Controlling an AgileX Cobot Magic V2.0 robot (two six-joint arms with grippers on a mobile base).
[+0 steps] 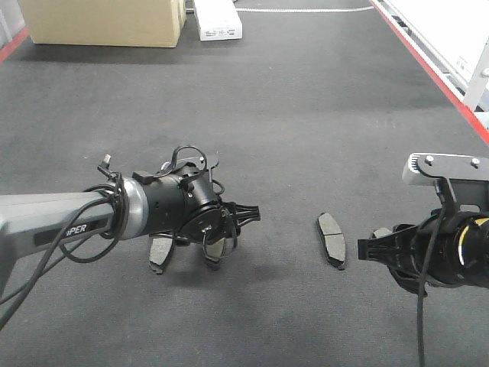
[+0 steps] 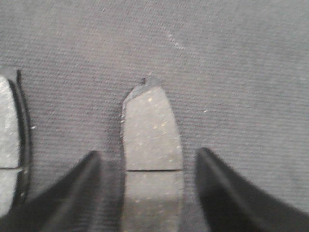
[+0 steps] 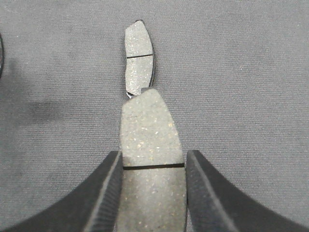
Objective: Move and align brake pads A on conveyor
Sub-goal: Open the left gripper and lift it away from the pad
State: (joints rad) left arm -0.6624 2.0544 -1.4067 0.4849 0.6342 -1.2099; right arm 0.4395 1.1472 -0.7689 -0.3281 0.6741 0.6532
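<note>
**Both hands over brake pads on the belt**

I see my left hand [image 1: 229, 229] low over the dark charcoal fabric conveyor belt [image 1: 306, 115]. In its wrist view a small dark grey oblong brake pad with a thin cross groove [image 2: 152, 145] lies between the two black fingers [image 2: 72, 193]; a gap shows on each side, so the hand stands apart around the pad, not gripping it. A second grey pad [image 2: 8, 145] lies just beside, at the left edge of that view.

My right hand [image 1: 365, 246] sits near the right side of the belt. In its wrist view the fingers [image 3: 104, 193] press both long edges of another grey grooved pad [image 3: 152, 145], so it is closed on it. Beyond that pad's tip a fourth pad [image 3: 139, 58] lies on the belt, nearly end to end with it.

A tan cardboard box [image 1: 103, 21] and a white carton [image 1: 218, 19] stand at the far end.
</note>
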